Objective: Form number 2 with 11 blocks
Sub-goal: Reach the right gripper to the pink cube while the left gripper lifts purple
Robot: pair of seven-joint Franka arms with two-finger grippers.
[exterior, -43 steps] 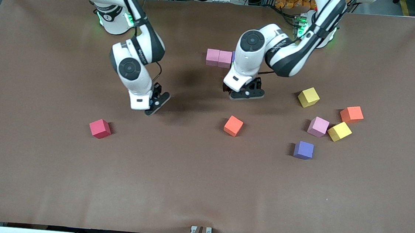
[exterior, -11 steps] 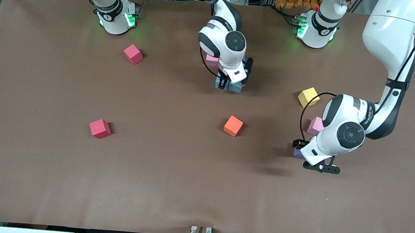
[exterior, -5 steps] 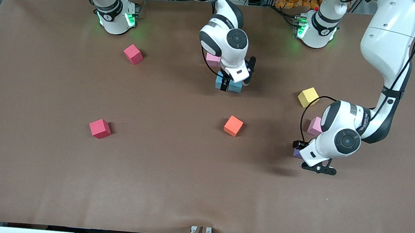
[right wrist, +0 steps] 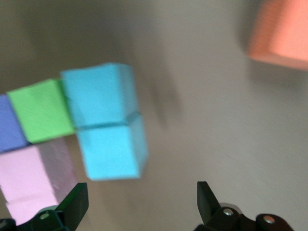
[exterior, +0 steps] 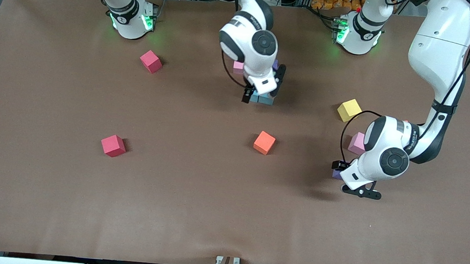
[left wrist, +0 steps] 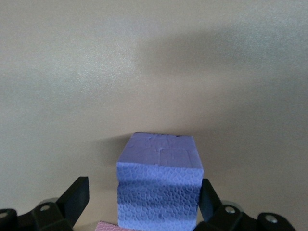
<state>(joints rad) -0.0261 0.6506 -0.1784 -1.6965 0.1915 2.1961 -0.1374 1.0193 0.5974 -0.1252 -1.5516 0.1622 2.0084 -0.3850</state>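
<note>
The right arm's wrist hides most of the started number 2 (exterior: pixel 259 87) in the front view; only slivers of pink, purple and blue show around it, near the bases at mid-worktop. The right wrist view shows more: two blue blocks (right wrist: pixel 106 122) touching, a green block (right wrist: pixel 41 115) against one of them, then a purple block (right wrist: pixel 9 125), and a pink block (right wrist: pixel 26 180) cut off at the frame edge. The right end effector (exterior: pixel 262 92) hangs over the blue pair, jaws spread wide, holding nothing.

The left arm covers most of a second purple block (left wrist: pixel 159 187), which sits on the worktop (exterior: pixel 171 194) toward the left arm's end. The left end effector (exterior: pixel 355 181) is fully open with its fingers straddling that block, one right against its side, the other clear of it.

Lettering on the right arm's wrist is too small to read.

Loose blocks: two red (exterior: pixel 113 145), one orange (exterior: pixel 264 142), one yellow (exterior: pixel 349 110), one half-hidden pink (exterior: pixel 356 142).
</note>
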